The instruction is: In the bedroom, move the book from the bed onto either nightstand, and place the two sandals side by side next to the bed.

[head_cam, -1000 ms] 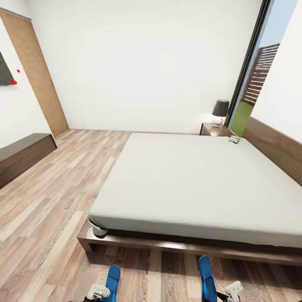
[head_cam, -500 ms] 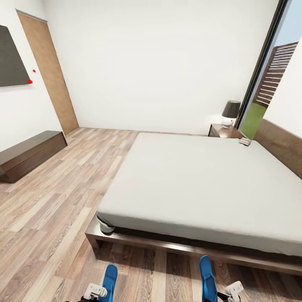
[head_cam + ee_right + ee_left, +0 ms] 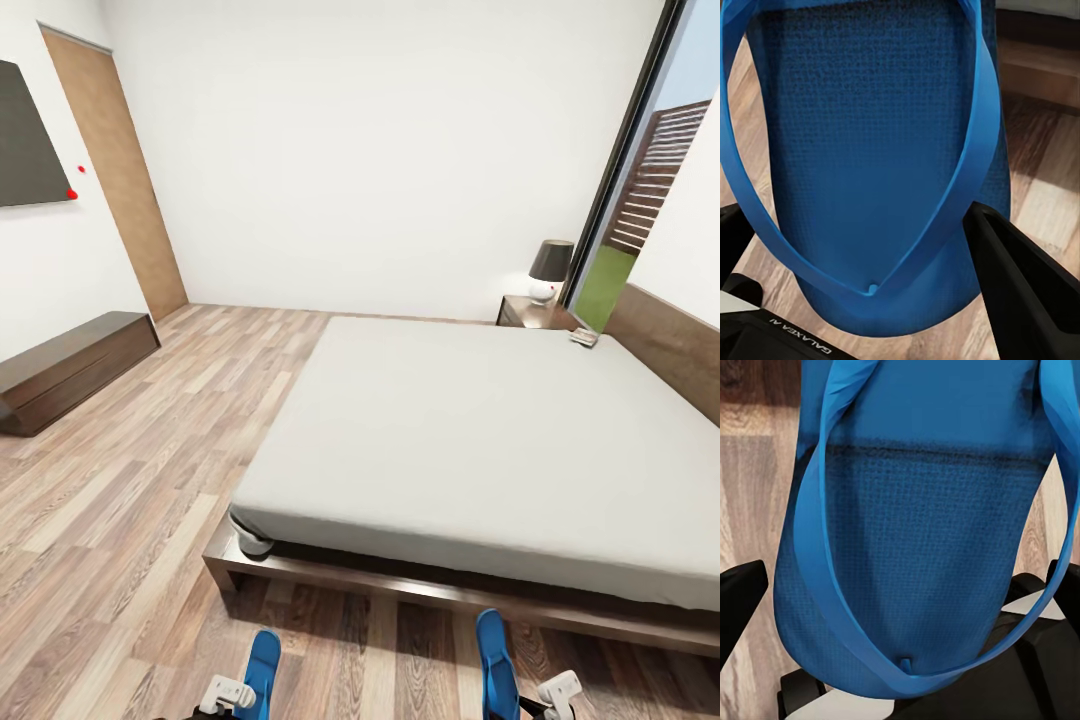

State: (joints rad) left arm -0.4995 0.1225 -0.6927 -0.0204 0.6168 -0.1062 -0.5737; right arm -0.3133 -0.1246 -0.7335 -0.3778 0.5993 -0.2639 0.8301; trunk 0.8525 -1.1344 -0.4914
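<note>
The bed [image 3: 480, 440] has a pale-grey mattress on a dark wood frame, right in front of me. The book [image 3: 583, 338] is a small shape at the mattress's far right corner, by the headboard. Just beyond that corner stands the nightstand [image 3: 528, 313]. My left gripper [image 3: 234, 693] is shut on one blue sandal [image 3: 263, 668], whose sole [image 3: 922, 532] runs out between the black fingers [image 3: 741, 604]. Shut on the other sandal [image 3: 493, 662] is my right gripper [image 3: 556, 692], with that sole [image 3: 870, 142] between its fingers [image 3: 1020, 277]. Both sandals hang above the plank floor before the bed's near side.
A lamp [image 3: 551, 268] stands on the nightstand. A long dark bench unit [image 3: 70, 365] lines the left wall under a dark panel [image 3: 28, 140], with a wooden door [image 3: 120, 180] beyond. A tall window [image 3: 640, 180] is at the right. Open plank floor [image 3: 150, 480] lies left of the bed.
The whole view shifted a second ago, so the bed now sits further right in the picture. Since half a second ago nothing has moved; both sandals stay in the grippers.
</note>
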